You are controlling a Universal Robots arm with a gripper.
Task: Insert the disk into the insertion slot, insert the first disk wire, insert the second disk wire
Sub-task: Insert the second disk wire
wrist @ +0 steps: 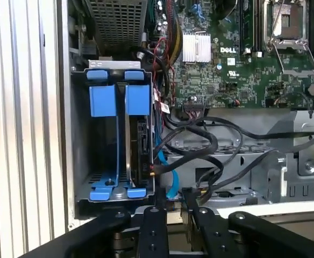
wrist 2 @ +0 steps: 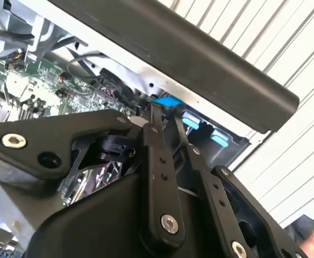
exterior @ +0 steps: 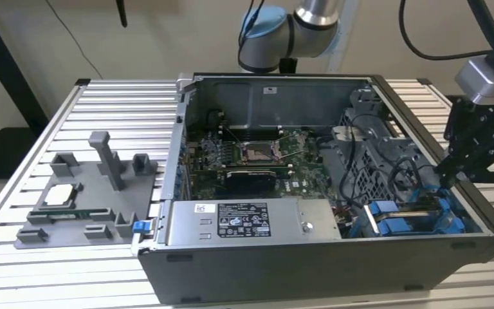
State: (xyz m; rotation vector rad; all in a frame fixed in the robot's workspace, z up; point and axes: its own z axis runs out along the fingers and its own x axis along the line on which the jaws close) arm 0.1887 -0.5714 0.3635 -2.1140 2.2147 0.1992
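Plainly, in the first wrist view, the disk [wrist: 142,150] edge-on inside the insertion slot [wrist: 81,161]; claw [wrist: 173,196] just beside, grip unclear.

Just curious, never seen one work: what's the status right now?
Gripper beside the drive bay. Disk seated in the bay. Black cables bunched close alongside.

Even bright light, soft shadows

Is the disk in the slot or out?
In. The first wrist view shows the disk standing edge-on inside the slot, between its blue clips.
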